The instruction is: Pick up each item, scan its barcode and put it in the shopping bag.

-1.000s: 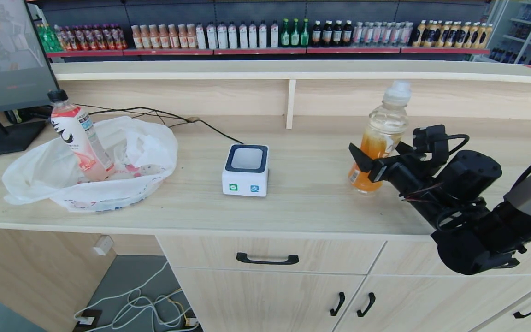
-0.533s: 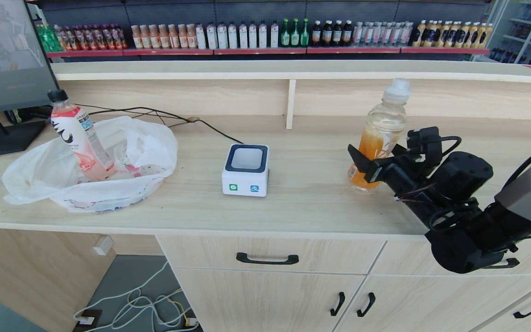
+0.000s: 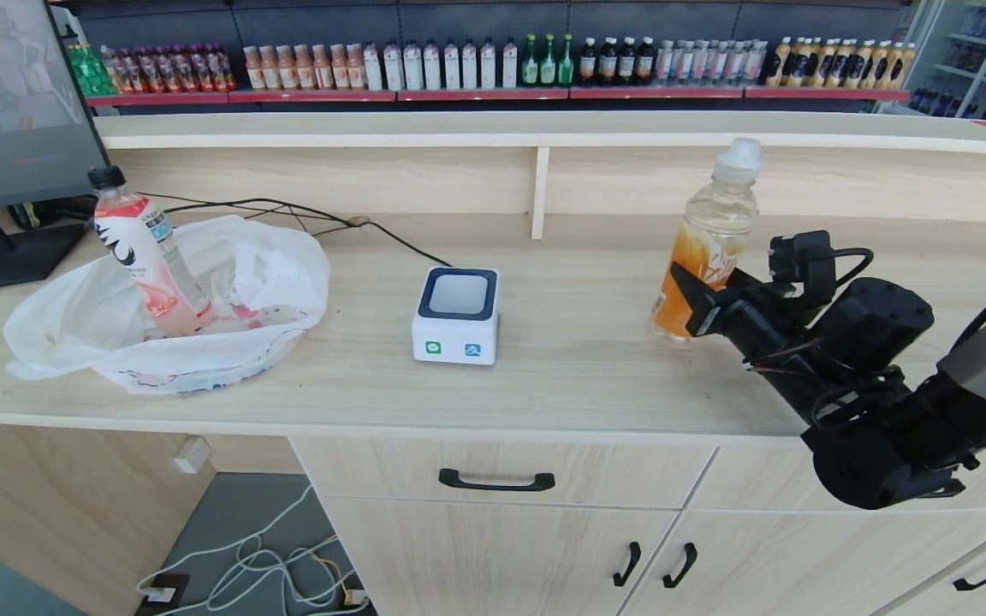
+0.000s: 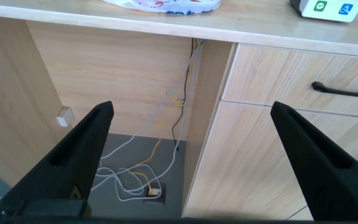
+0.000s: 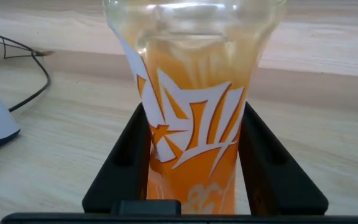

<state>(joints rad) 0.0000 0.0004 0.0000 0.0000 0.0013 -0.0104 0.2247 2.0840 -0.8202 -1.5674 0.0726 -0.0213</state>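
An orange label is wrapping the lower part of the clear plastic bottle (image 3: 709, 248), which is leaning slightly at the right end of the pale wooden counter (image 3: 561, 376), well right of the scanner (image 3: 456, 316). The right gripper (image 3: 700, 295) is clamping its 2 flat black fingers (image 5: 127, 155) on the labelled waist. I cannot tell whether the base is clearing the wood. The left gripper (image 4: 191, 162) is hanging in front of the counter's near edge, its fingers wide apart and holding nothing.

What is worrying me is the bottle itself: it is smooth, round and tapering, so it could be sliding or swivelling in the grip on the way left. The scanner is a small white cube with a glassy top window, and a label turned away would be giving no read. The shopping bag (image 3: 270, 274) at the left end is thin, crumpled white film, already propping 1 pink bottle (image 3: 146, 257) at a lean. A careless drop could be toppling it.
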